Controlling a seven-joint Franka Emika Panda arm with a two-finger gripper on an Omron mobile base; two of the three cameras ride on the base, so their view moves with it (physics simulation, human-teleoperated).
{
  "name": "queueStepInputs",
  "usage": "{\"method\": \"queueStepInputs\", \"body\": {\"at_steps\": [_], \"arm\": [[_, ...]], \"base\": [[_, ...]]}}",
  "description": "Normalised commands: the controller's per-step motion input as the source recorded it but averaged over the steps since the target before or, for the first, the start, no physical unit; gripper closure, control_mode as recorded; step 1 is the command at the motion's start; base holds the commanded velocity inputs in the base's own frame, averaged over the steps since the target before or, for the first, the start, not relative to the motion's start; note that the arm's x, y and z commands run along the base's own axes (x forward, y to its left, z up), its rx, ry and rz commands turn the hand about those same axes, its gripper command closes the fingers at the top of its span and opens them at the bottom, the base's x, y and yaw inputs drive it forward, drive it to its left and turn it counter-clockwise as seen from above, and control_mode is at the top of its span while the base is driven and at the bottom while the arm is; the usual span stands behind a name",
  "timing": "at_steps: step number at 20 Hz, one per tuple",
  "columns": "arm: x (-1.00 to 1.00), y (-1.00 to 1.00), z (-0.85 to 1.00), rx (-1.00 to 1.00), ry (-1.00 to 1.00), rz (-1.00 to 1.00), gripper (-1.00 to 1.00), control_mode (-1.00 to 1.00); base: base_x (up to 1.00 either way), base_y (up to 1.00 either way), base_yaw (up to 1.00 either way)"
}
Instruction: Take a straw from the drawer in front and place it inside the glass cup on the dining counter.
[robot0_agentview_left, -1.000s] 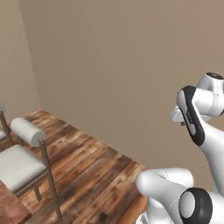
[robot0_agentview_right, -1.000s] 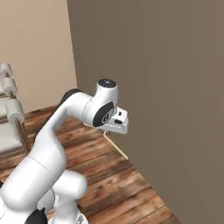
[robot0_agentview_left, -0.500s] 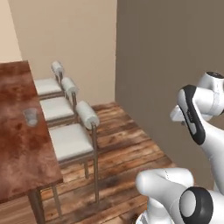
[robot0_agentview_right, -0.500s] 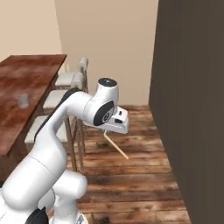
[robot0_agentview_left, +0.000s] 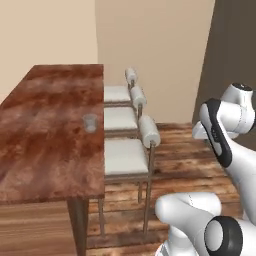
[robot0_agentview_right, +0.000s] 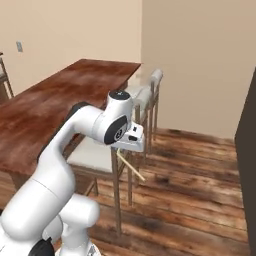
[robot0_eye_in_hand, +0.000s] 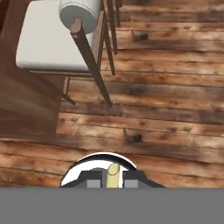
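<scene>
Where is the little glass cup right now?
In the left base view the glass cup stands upright on the dining counter, near its right edge, beside the middle of the three white-cushioned stools.

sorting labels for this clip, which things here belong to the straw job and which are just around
Job:
- straw, held in the shut end effector
- glass cup
- dining counter, with the cup on it

Just around:
- three white-cushioned stools beside the counter
- wood floor
</scene>
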Motion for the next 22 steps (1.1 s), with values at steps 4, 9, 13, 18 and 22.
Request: {"method": "queueStepInputs", "body": {"at_steps": [4, 9, 13, 18, 22], "arm": [[0.0, 0.0, 0.0, 0.0, 0.0, 0.0, 1.0, 1.0], [0.0, 0.0, 0.0, 0.0, 0.0, 0.0, 1.0, 1.0], [0.0, 0.0, 0.0, 0.0, 0.0, 0.0, 1.0, 1.0], [0.0, 0.0, 0.0, 0.0, 0.0, 0.0, 1.0, 1.0], [0.0, 0.0, 0.0, 0.0, 0.0, 0.0, 1.0, 1.0]], "base": [[0.1, -0.56, 0.61], [-0.01, -0.35, 0.62], [0.26, -0.21, 0.54], [0.27, 0.0, 0.56], [0.0, -0.21, 0.52]]}}
